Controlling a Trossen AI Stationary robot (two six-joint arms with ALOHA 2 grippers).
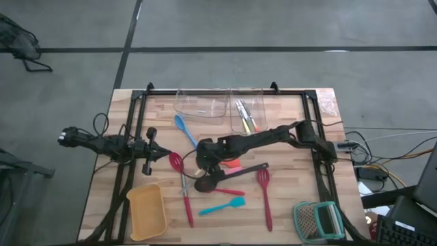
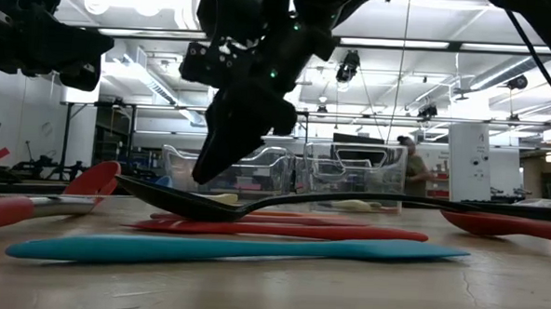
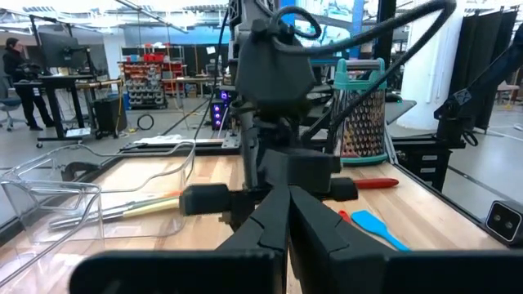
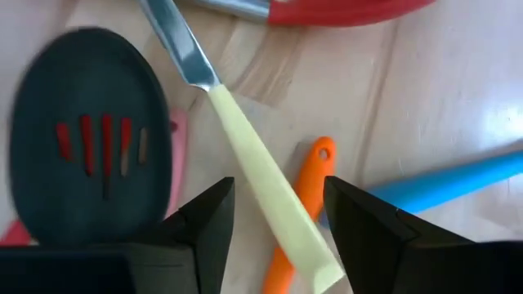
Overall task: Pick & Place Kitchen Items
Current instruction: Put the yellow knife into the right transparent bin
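My right gripper (image 1: 203, 164) (image 4: 278, 192) hangs open, pointing steeply down over a cluster of utensils at mid-table. Its fingers stand on either side of a yellow-handled knife (image 4: 261, 180) that lies flat on the wood, beside an orange spatula (image 4: 302, 204). A black slotted spoon (image 4: 90, 139) (image 1: 229, 174) lies next to them, over something pink. A blue spoon's handle (image 4: 449, 184) and a red slotted spoon's head (image 4: 343, 10) lie close by. In the low view the fingers (image 2: 210, 170) sit just above the black spoon (image 2: 255, 202). My left gripper (image 1: 151, 147) (image 3: 286, 204) waits shut at the table's left.
Two clear tubs (image 1: 201, 104) (image 1: 247, 113) stand at the far edge, one holding yellow-handled cutlery. A yellow tray (image 1: 147, 212) sits near left and a teal-framed grater (image 1: 317, 220) near right. Another red slotted spoon (image 1: 265, 198) and a teal spatula (image 1: 222, 205) lie nearer the front.
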